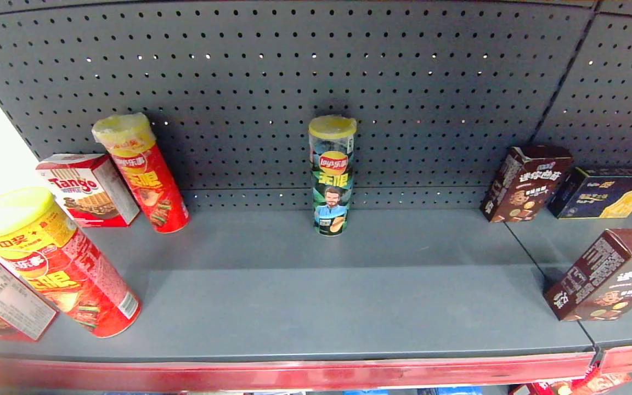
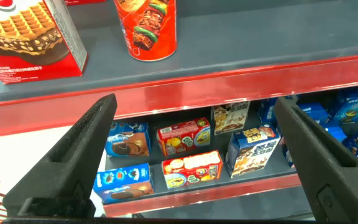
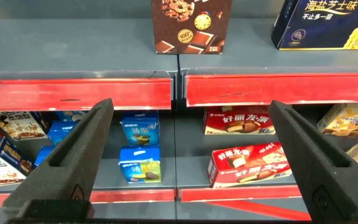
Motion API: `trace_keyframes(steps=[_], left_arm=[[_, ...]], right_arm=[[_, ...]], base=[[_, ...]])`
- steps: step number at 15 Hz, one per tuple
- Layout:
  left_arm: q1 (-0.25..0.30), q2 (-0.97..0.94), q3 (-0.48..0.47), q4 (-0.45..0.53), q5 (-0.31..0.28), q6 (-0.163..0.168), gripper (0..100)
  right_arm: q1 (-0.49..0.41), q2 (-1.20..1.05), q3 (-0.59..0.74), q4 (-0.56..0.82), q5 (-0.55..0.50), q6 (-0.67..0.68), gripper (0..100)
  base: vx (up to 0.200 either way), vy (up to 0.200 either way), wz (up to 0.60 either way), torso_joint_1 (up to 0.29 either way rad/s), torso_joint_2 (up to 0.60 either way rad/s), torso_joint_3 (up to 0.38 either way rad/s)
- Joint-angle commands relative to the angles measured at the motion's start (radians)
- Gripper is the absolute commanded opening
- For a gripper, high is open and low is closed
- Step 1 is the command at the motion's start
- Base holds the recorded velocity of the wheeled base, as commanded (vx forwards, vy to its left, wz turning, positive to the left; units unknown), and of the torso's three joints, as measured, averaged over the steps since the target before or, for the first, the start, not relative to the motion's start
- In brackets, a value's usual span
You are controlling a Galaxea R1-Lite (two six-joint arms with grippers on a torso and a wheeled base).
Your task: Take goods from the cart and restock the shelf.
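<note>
The left pincer [image 2: 194, 106] and the right pincer [image 3: 191, 107] both stand spread wide and empty, facing the red front lip of the shelf [image 1: 316, 307]. One green chip can [image 1: 332, 175] stands upright mid-shelf, close to the pegboard back [image 1: 316, 66], label outward for display. Two red chip cans [image 1: 141, 173] and two wafer boxes [image 1: 88, 189] group at the left and brown boxes [image 1: 524, 184] at the right, apparently sorted by kind. Judgement: the bare middle run awaits restocking

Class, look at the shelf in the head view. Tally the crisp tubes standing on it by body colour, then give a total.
Red tubes: 2
Dark tube: 1
Total: 3
</note>
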Motion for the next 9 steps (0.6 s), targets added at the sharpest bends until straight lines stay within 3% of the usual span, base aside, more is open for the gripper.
trace_keyframes(steps=[1, 9], left_arm=[[0.000, -0.001, 0.000, 0.000, 0.000, 0.000, 100], [-0.002, 0.001, 0.000, 0.000, 0.000, -0.002, 100]], right_arm=[[0.000, 0.001, 0.000, 0.000, 0.001, -0.002, 100], [-0.002, 0.001, 0.000, 0.000, 0.000, 0.000, 100]], base=[[0.000, 0.000, 0.00, 0.000, 0.00, 0.000], [0.000, 0.000, 0.00, 0.000, 0.00, 0.000]])
